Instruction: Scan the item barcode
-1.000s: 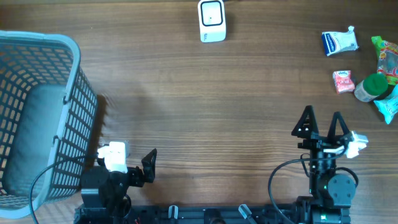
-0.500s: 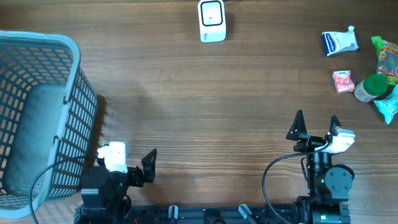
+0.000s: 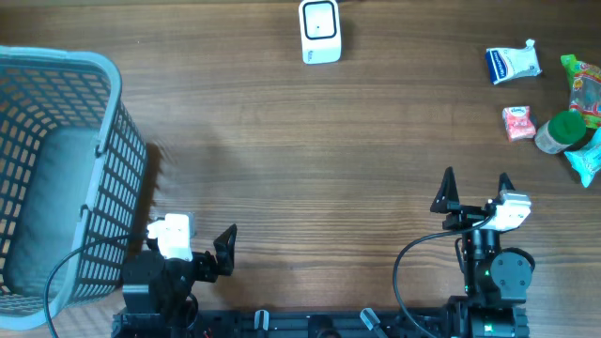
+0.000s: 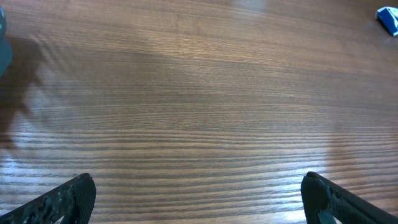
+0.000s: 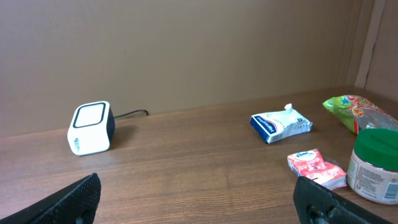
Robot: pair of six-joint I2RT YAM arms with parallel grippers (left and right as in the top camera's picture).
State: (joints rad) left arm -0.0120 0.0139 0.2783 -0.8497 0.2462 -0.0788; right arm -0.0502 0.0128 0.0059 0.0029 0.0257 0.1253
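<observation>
Found the items grouped ahead and to the right of the right claw (image 3: 476,183), well apart from it, none held. Counted five: a blue-and-white pouch (image 3: 512,64) farthest ahead, a pink packet (image 3: 517,123) nearer, a green-lidded jar (image 3: 562,131) just beside that packet on its right, a green bag (image 3: 584,89) beyond the jar, and a teal packet (image 3: 587,160) nearest on the far right. Could not make out any barcode at this range.

Noted the scanner (image 3: 320,31) far ahead and to the left of the right claw: white, dark-framed window showing, cable (image 5: 130,114) trailing off to one side.

Saw the right claw spread fully wide and empty over bare worktop (image 3: 310,188), fingers pointing forward toward the scanner and items. Saw the left claw (image 4: 199,202) likewise wide open, gripping nothing, over plain wood near the front edge.

Placed a grey mesh basket (image 3: 56,169) just to the left of the left claw, standing upright on the worktop.
</observation>
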